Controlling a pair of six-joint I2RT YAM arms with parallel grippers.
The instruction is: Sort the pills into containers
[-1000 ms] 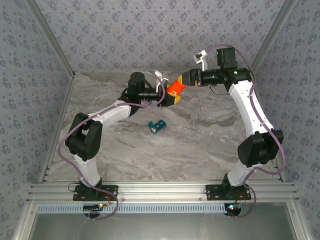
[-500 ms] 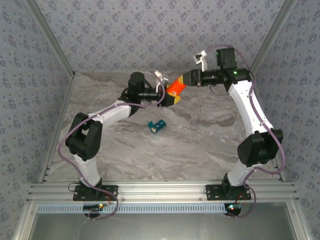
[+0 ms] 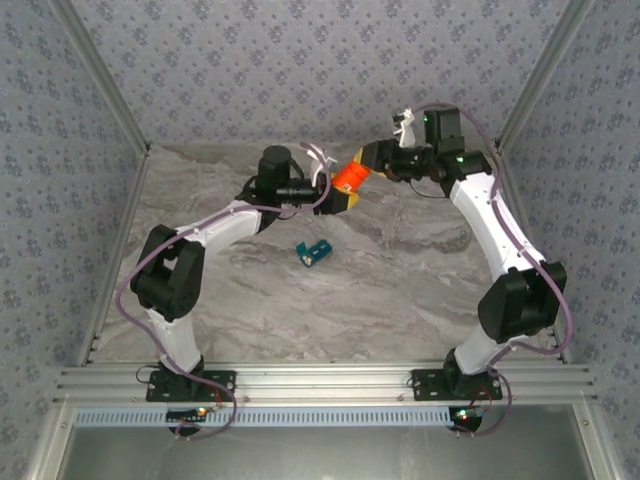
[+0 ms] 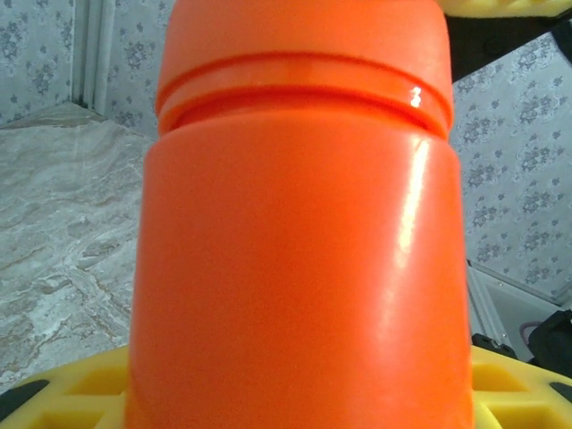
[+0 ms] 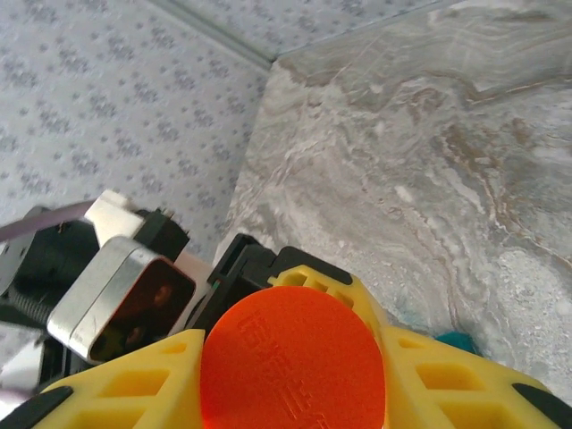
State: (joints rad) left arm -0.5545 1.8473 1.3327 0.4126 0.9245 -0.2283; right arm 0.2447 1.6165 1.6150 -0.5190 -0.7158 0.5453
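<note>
I judge the sorting barely begun. The bottle point(image 3: 347, 182) is up in the air over the far part of the table point(image 3: 420, 270), and its cap point(image 5: 293, 357) is on, so the pills are presumably sealed inside. The left gripper point(image 3: 340, 197) is clenched on the bottle's body, yellow pads at its base in the left wrist view. The right gripper point(image 3: 368, 160) is clamped on the cap, with a pad pressed against each side of it in the right wrist view.

The box point(image 3: 313, 252) lies on the table nearer to me, well apart from both grippers. It is too small for me to tell what its compartments hold. Uncapping, pouring and sorting all remain.

Compared with a second ago, the right gripper has closed onto the cap and its wrist has turned and dropped a little. The left arm, bottle and box have not moved.
</note>
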